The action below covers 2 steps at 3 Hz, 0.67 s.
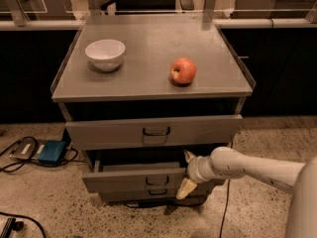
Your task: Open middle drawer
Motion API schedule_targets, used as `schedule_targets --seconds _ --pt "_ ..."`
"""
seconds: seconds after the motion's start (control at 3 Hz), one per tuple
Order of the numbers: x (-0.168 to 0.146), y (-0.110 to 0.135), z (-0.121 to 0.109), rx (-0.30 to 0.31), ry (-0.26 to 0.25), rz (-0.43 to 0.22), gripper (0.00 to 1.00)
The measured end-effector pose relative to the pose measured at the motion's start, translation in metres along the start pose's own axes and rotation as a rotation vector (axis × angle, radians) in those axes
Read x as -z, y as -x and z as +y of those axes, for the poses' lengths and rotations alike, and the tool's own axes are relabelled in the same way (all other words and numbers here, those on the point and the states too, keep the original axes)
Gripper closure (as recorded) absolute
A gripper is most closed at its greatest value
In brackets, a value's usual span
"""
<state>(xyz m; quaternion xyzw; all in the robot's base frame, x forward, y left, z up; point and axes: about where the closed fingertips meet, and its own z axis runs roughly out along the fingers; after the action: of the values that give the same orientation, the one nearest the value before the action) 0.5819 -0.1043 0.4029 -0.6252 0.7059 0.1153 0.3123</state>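
Observation:
The grey cabinet has three drawer fronts. The middle drawer [130, 179] has a small dark loop handle [157, 181] and stands pulled out a little, with a dark gap above it. My gripper [186, 173] is at the right end of this drawer front. It is open, with one pale finger [188, 156] above the front's top edge and the other finger [184, 189] below it. The white arm reaches in from the lower right.
The wide top drawer [114, 132] sits above and also juts forward; the small bottom drawer [133, 194] is below. A white bowl [105, 54] and a red apple [183, 71] rest on the cabinet top. A blue box [51, 151] and cables lie on the floor at left.

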Motion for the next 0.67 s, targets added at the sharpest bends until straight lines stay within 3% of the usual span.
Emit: schedule_targets --seconds 0.33,0.67 --pt "-0.0032 0.0004 -0.0006 0.001 0.005 0.004 0.0" --pt "-0.0032 0.0004 -0.0006 0.001 0.005 0.004 0.19"
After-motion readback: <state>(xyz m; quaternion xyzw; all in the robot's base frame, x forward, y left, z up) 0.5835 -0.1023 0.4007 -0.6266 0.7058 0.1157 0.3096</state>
